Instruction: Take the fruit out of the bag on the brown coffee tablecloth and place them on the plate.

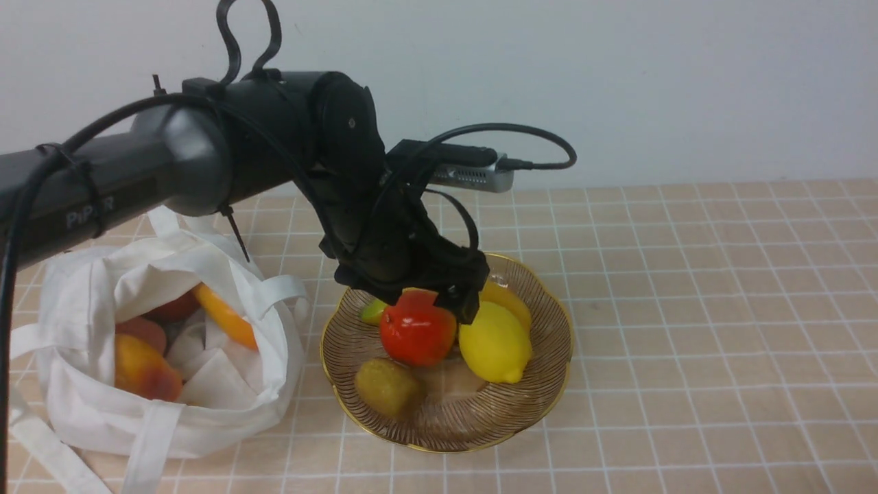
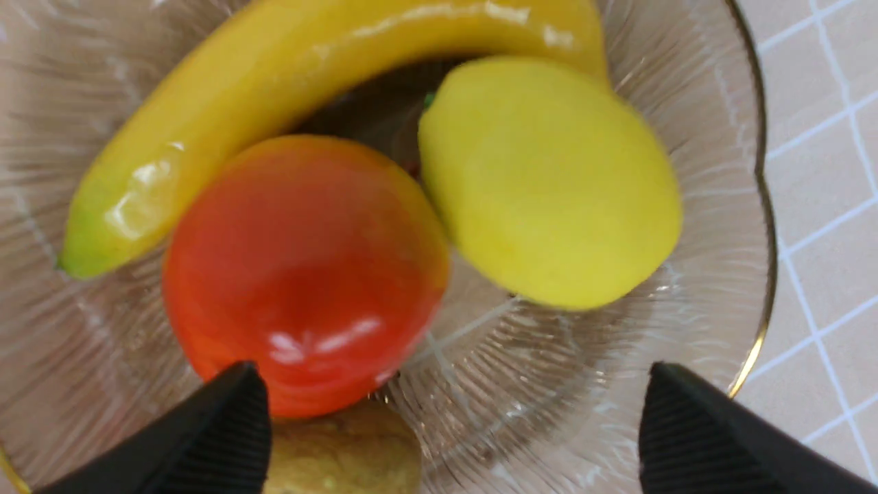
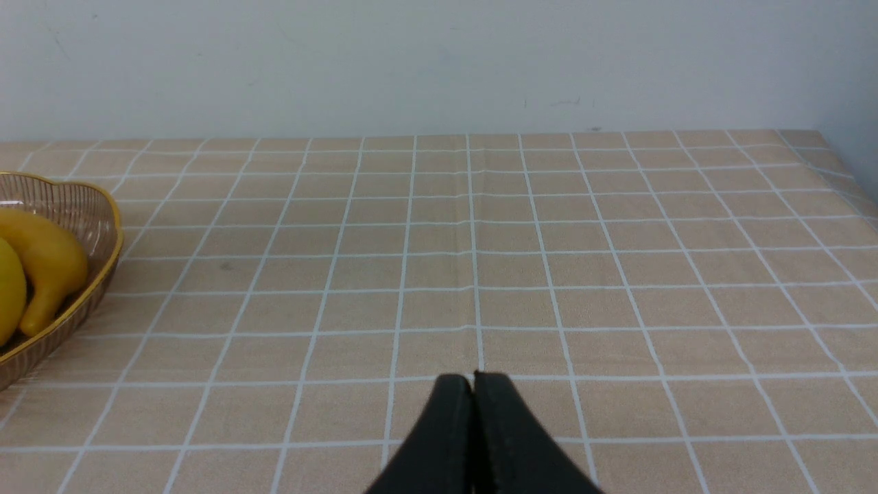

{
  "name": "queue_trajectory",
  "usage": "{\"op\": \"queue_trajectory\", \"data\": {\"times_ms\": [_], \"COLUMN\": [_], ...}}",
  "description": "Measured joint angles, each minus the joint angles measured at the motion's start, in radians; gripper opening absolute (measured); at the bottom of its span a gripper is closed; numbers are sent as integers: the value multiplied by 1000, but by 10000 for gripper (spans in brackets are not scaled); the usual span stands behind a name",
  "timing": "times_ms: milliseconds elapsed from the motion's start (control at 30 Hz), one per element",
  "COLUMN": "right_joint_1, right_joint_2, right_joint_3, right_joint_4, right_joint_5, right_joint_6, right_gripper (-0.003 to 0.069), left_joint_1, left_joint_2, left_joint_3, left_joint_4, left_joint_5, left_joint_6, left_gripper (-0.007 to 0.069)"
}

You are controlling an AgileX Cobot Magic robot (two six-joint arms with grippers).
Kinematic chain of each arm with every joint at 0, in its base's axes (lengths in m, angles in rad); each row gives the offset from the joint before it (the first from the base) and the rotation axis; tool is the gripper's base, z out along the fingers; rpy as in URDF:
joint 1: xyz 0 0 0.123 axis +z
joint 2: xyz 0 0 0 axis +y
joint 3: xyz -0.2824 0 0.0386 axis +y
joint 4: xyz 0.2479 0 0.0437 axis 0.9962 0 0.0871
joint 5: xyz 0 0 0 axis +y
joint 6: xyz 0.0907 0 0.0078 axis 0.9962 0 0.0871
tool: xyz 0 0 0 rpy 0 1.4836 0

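The ribbed glass plate (image 1: 480, 415) with a gold rim stands on the tan checked tablecloth (image 1: 686, 309). It holds a glossy red fruit (image 1: 417, 334), a lemon (image 1: 494, 343), a banana (image 1: 511, 302) and a brownish fruit (image 1: 387, 387). My left gripper (image 1: 432, 302) hangs open just above the red fruit (image 2: 302, 274) and holds nothing; its fingertips (image 2: 233, 418) stand wide apart over the plate (image 2: 549, 391). The white bag (image 1: 226, 405) lies to the left of the plate, open, with orange and red fruits (image 1: 140, 367) inside. My right gripper (image 3: 473, 377) is shut and empty, low over bare cloth.
A white wall runs behind the table. The bag's strap handles (image 1: 147, 446) trail toward the front left edge. In the right wrist view the plate (image 3: 89, 206) sits far off to the side, and the table's corner (image 3: 823, 144) shows at the back.
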Motion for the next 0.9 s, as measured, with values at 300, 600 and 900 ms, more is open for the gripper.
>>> {"op": "queue_trajectory", "data": {"times_ms": [300, 600, 900], "right_joint_1": [0, 0, 0], "right_joint_2": [0, 0, 0], "right_joint_3": [0, 0, 0], "right_joint_4": [0, 0, 0], "right_joint_5": [0, 0, 0], "right_joint_6": [0, 0, 0], "right_gripper": [-18, -18, -18], "left_joint_1": [0, 0, 0], "left_joint_2": [-50, -352, -885], "left_joint_3": [-347, -204, 373], "left_joint_4": [189, 300, 241], "left_joint_5": [271, 298, 205], "left_joint_6": [-12, -12, -35], "left_gripper": [245, -8, -8]}}
